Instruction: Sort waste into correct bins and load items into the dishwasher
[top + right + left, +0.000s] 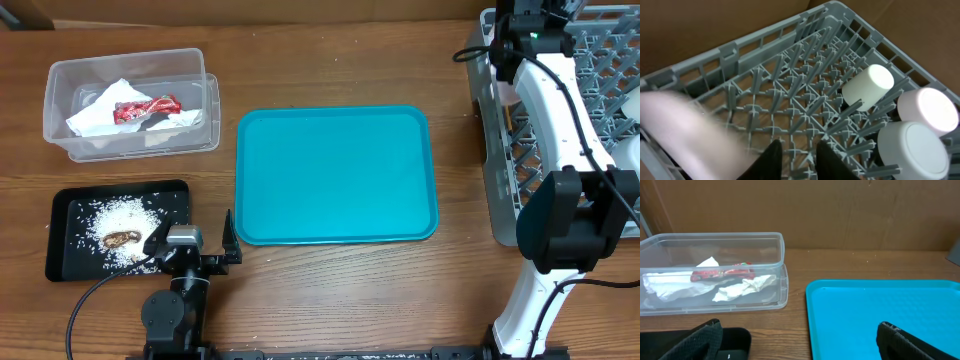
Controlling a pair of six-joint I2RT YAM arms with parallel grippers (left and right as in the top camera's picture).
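Observation:
The clear tub (60, 80) at the back left holds white napkins (95, 115) and the red wrapper (145, 106); they also show in the left wrist view (742, 287). The black tray (70, 205) holds the brown scrap (122, 239) among white crumbs. My left gripper (195, 240) (800, 327) is open and empty, raised between the black tray and the teal tray. My right gripper (520, 25) (795, 155) is over the grey dish rack (790, 80), its jaws slightly apart with nothing between them. A blurred white shape (685, 130) lies left of the jaws. White dishes (867, 87) (910, 150) stand in the rack. The chopsticks are out of view.
The large teal tray (335, 175) lies at the table's middle, bare. The dish rack (600, 70) fills the right edge, and the right arm reaches across it. A cardboard wall stands behind the table.

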